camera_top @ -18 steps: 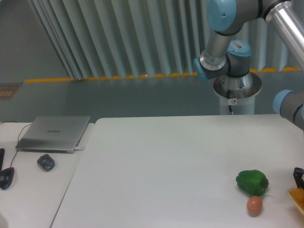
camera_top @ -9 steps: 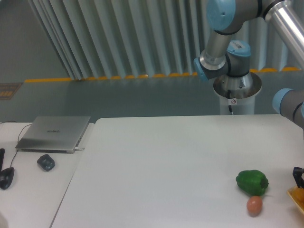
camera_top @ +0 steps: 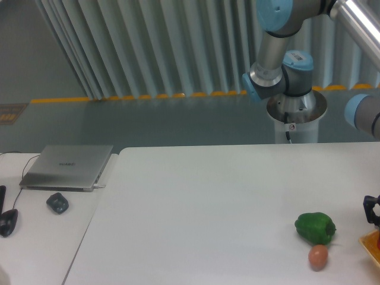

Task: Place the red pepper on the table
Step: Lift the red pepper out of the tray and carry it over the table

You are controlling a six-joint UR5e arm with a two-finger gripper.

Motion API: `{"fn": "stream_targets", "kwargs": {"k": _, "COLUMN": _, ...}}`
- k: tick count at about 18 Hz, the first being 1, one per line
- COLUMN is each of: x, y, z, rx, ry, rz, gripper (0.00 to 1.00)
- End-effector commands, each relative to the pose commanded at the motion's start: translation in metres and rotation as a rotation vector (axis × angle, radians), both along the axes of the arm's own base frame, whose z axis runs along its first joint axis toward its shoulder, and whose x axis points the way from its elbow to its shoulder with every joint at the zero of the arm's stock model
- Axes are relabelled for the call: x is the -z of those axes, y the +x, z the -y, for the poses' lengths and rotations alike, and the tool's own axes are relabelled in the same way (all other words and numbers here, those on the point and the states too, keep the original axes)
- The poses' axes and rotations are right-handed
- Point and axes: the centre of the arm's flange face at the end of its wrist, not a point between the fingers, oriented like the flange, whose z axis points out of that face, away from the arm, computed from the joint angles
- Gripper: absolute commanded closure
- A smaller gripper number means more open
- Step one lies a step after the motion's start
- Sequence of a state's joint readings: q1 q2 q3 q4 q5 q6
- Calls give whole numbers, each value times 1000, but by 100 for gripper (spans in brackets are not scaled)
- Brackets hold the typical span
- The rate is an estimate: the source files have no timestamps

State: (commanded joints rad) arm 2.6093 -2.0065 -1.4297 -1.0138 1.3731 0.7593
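A: What was seen on the worktop [camera_top: 196, 202]?

B: A green pepper [camera_top: 315, 227] was set near the right side, with a small orange-pink ball [camera_top: 318, 256] just in front of it. At the far right edge, a sliver of a yellow tray [camera_top: 372, 244] was cut off by the frame.

A: And the red pepper?

B: Only a tiny red patch [camera_top: 377, 238] was seen at the frame's edge, above the tray; it was judged to be the pepper, though that could not be confirmed.

A: Was the end effector clamped on it?

B: That could not be told. Only a dark part of the end effector [camera_top: 372, 209] was shown, directly above the red patch; its fingers were out of frame.

A: What could have gone wrong from there?

B: If the pepper was only lightly pinched, its glossy skin could have let it slip free. If it was released too close to the green pepper or the ball, either could have been knocked and sent rolling.

A: Anything else?

B: A laptop [camera_top: 67, 167] and mouse [camera_top: 57, 203] were set on a side desk [camera_top: 35, 243], well apart.
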Motion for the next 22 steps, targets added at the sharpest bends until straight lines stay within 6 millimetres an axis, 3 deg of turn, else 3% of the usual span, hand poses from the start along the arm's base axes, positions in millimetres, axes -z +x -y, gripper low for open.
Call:
{"fn": "stream_targets", "kwargs": {"k": 4, "x": -9, "y": 13, "z": 2, "rx": 54, "ry": 20, "rz": 61, "gripper": 60}}
{"fn": "stream_targets", "kwargs": {"k": 8, "x": -19, "y": 40, "z": 4, "rx": 199, "ry": -8, "rz": 105, "gripper": 60}}
{"fn": "stream_targets", "kwargs": {"k": 11, "x": -20, "y": 61, "z": -8, "rx": 234, "ry": -14, "rz": 133, "gripper": 60}}
{"fn": "stream_targets", "kwargs": {"k": 13, "x": -17, "y": 83, "z": -24, "rx": 272, "ry": -29, "rz": 153, "gripper": 60}}
{"fn": "stream_targets", "kwargs": {"k": 18, "x": -12, "y": 136, "z": -44, "rx": 384, "ry": -56, "rz": 173, "gripper": 60}}
{"fn": "stream_targets", "kwargs": {"k": 22, "x": -10, "y": 173, "z": -60, "rx": 485, "ry": -181, "rz": 120, "gripper": 60}}
